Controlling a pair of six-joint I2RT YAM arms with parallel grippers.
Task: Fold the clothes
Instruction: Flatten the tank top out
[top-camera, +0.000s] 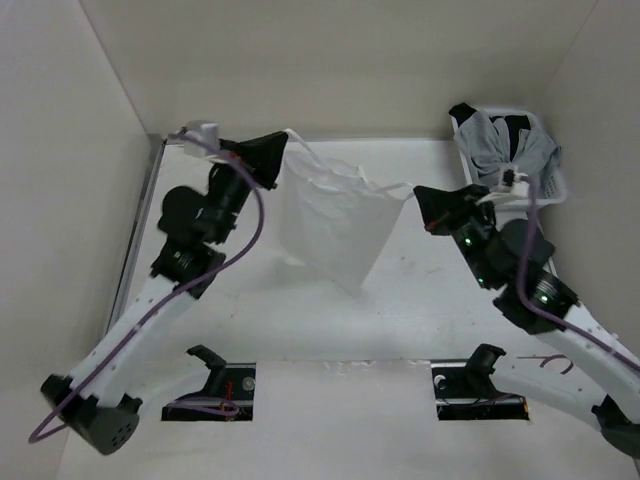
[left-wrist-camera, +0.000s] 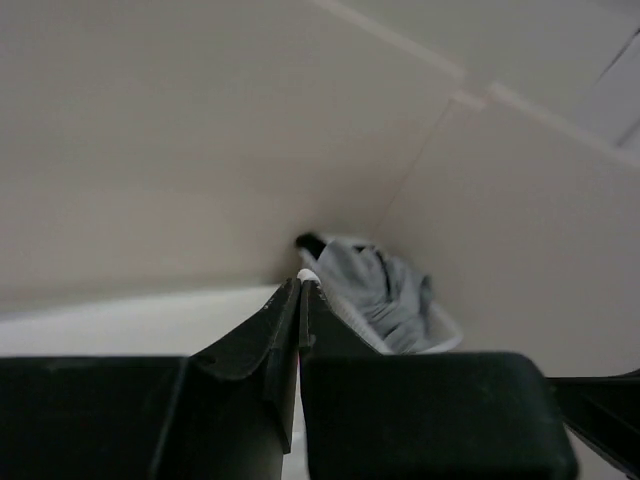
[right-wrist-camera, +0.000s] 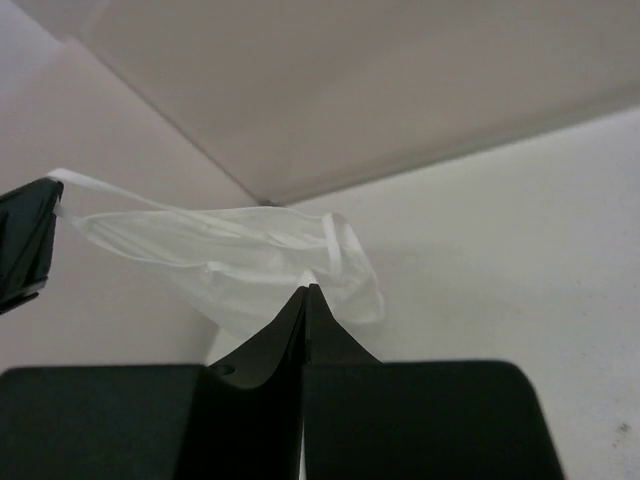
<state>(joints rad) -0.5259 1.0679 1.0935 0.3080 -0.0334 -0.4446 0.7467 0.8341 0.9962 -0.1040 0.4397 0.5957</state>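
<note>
Wears white links and black joints on left arm (top-camera: 130, 330) and right arm (top-camera: 580, 335). Trails a thin purple cable (top-camera: 255, 225) along the left. Shows green lights (top-camera: 466, 241) on the right. Ends in black wedge-shaped left gripper (top-camera: 283, 150), right gripper (top-camera: 418, 192).

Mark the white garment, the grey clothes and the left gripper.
white garment (top-camera: 335, 225), top view, middle of the cloth.
grey clothes (top-camera: 487, 145), top view, left part of the heap.
left gripper (top-camera: 284, 142), top view, between its fingertips.
</note>
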